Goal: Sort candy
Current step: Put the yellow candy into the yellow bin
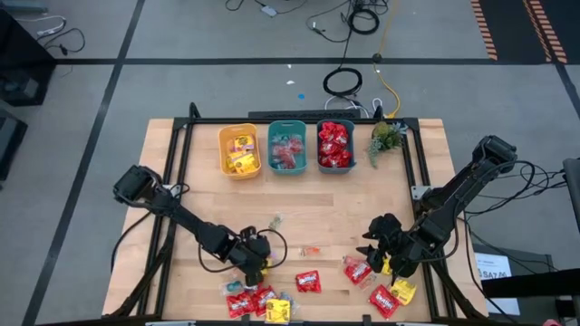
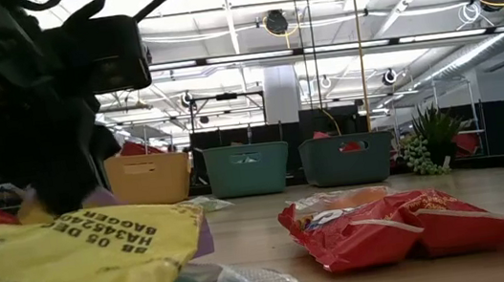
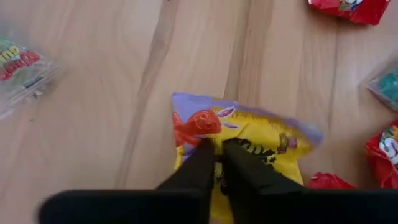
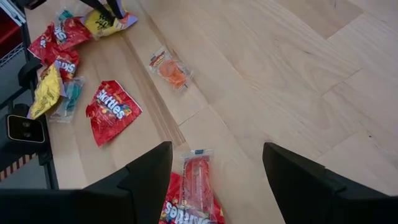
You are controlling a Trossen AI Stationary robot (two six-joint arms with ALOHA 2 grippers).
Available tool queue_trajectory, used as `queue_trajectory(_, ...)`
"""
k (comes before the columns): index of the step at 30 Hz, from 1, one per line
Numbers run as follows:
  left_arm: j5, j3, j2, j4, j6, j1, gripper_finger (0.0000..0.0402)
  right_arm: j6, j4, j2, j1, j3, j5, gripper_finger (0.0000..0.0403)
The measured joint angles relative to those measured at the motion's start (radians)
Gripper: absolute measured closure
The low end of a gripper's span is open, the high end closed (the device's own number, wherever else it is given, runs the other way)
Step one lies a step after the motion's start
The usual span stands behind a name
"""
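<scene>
Candy: yellow packet (image 3: 261, 140) | left hand (image 3: 217, 152) pinched on it | right hand (image 4: 214, 165) spread wide, empty

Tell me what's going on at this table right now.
A two-armed robot is sorting candy into three bins at the table's far edge. The left gripper has its fingers pinched on a yellow packet among the loose sweets at the near edge. The right gripper hangs open above a red packet on the near right. Many red and yellow packets still lie unsorted on the wood.
</scene>
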Motion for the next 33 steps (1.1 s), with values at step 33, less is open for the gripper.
queue_trajectory(33, -0.153, 0.060, -0.654, -0.542, 0.425, 0.716, 0.0401, 0.040, -0.001, 0.000, 0.000, 0.000, 0.004, 0.0161)
